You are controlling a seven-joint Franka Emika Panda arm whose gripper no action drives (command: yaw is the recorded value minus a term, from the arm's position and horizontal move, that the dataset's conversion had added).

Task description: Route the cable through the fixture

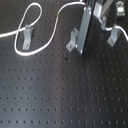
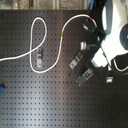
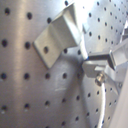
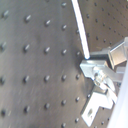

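Note:
The white cable [image 2: 36, 35] runs in from the second exterior view's left, loops around a metal bracket fixture [image 2: 39, 56] and curves up past a green mark [image 2: 61, 33] to a red mark [image 2: 90, 18] at my gripper [image 2: 93, 26]. In the first exterior view the same loop [image 1: 25, 50] circles the left fixture [image 1: 27, 33]. Both wrist views show the gripper [image 3: 102, 70] [image 4: 94, 66] shut on the cable [image 4: 81, 30], which trails out from the fingers [image 3: 102, 102]. A second fixture [image 3: 56, 36] [image 1: 73, 41] stands close beside the gripper, with no cable in it.
A third bracket [image 1: 114, 35] [image 2: 109, 78] stands at the first exterior view's right. The black perforated board [image 1: 60, 90] stretches toward the first exterior view's bottom. Grey housings [image 2: 75, 61] on the arm hang over the board's upper right. A small blue object [image 2: 1, 89] lies at the second exterior view's left edge.

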